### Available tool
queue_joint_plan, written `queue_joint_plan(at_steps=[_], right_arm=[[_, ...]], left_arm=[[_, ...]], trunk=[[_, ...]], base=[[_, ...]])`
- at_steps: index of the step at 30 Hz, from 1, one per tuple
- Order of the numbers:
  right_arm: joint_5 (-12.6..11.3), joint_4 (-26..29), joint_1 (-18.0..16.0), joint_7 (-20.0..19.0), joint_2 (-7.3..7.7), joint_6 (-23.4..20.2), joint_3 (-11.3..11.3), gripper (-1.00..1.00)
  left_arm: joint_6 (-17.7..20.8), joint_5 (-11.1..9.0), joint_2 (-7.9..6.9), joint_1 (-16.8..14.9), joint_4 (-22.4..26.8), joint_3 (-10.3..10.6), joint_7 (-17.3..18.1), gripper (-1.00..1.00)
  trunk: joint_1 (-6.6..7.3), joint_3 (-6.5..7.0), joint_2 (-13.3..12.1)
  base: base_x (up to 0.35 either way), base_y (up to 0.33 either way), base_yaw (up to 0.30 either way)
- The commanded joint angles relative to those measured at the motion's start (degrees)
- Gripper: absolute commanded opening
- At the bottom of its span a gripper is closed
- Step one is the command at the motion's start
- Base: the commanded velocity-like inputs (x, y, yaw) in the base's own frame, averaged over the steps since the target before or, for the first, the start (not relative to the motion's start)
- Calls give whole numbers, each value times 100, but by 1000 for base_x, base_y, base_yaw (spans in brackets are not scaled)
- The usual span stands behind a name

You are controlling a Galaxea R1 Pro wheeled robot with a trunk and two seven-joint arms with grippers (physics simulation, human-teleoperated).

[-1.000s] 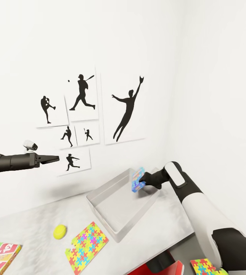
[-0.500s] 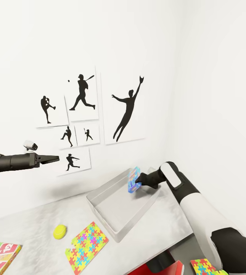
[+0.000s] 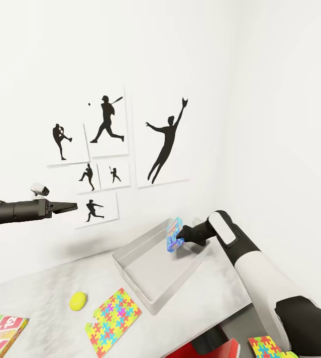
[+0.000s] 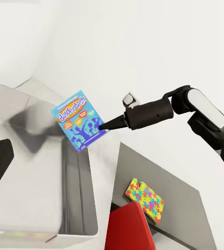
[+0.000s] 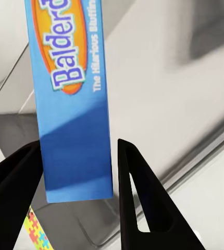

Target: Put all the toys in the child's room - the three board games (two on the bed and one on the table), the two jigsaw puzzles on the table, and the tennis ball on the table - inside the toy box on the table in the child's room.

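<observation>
Fingers of the right pincer are seen on either side of a blue game; in the right wrist view one finger seems to stand slightly off the game's face, so whether the game is truly pinched cannot be told. The game is held on edge above the toy box, over its far end.

Release is best made with the game lowered nearly to the box floor and tilted flat, so that it is not bounced out over the sloping wall. Room should be left for the rest: a puzzle, the ball and a second game lie on the table, outside the box. The left pincer, wide open, is held well clear.
</observation>
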State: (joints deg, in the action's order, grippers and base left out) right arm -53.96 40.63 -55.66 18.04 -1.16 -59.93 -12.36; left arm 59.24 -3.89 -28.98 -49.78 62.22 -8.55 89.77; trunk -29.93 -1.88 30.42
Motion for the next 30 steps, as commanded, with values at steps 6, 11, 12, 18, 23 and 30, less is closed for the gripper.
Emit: queue_joint_plan(at_steps=[6, 11, 12, 18, 23, 30], right_arm=[[-62, 5, -6, 59, 2, -7, -12, -100], [-56, 6, -6, 59, 0, -7, -7, -100], [-55, 6, -6, 61, 0, -7, -9, -100], [-53, 6, -9, 66, 1, -7, -6, -100], [-53, 6, -12, 68, -3, -7, -4, -100], [-53, 10, -15, 67, 1, -7, 2, -100]], left_arm=[[61, 3, -2, -5, 0, 2, 23, 100], [61, 3, -2, -5, 0, 2, 23, 100], [61, 3, -2, -5, 0, 2, 23, 100], [61, 1, -2, -5, 0, 2, 23, 100], [61, 0, -2, -5, 0, 2, 23, 100], [59, -2, -2, -5, 0, 2, 23, 100]], trunk=[[-3, -25, 12], [-3, -66, 12], [-3, -75, 12], [-3, -131, 12], [-3, -178, 12], [-3, -244, 12]], base=[[0, 0, 0], [0, 0, 0], [0, 0, 0], [0, 0, 0], [0, 0, 0], [0, 0, 0]])
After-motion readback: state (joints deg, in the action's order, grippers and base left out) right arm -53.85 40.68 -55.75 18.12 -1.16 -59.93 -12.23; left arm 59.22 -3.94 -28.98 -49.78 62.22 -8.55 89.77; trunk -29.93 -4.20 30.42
